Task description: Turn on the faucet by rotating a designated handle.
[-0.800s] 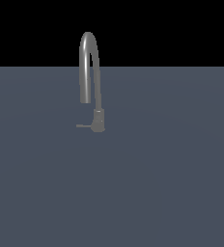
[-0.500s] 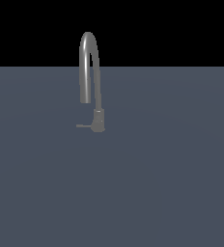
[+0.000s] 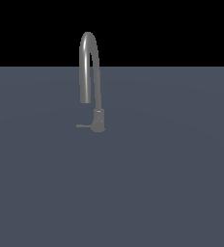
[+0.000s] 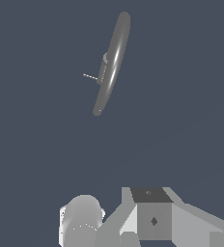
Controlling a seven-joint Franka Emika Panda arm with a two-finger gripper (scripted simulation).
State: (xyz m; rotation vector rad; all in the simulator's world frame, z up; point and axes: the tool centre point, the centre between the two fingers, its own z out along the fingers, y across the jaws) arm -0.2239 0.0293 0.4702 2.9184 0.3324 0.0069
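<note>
The faucet [image 3: 91, 67] is a slim grey tap with a tall arched spout, standing on the dark grey floor left of centre in the exterior view. Its short cylindrical base [image 3: 99, 120] carries the handle [image 3: 83, 126], a thin lever pointing toward the exterior view's left. The wrist view looks down on the faucet [image 4: 112, 62] from well above, and the handle [image 4: 90, 76] shows as a thin pale rod sticking out beside the spout. No gripper fingers show in the exterior view, and nothing touches the faucet.
Pale grey and white parts of the gripper, one rounded [image 4: 82, 219] and one boxy, fill the edge of the wrist view, far from the faucet. The dark grey floor [image 3: 172, 183] stretches all around the tap.
</note>
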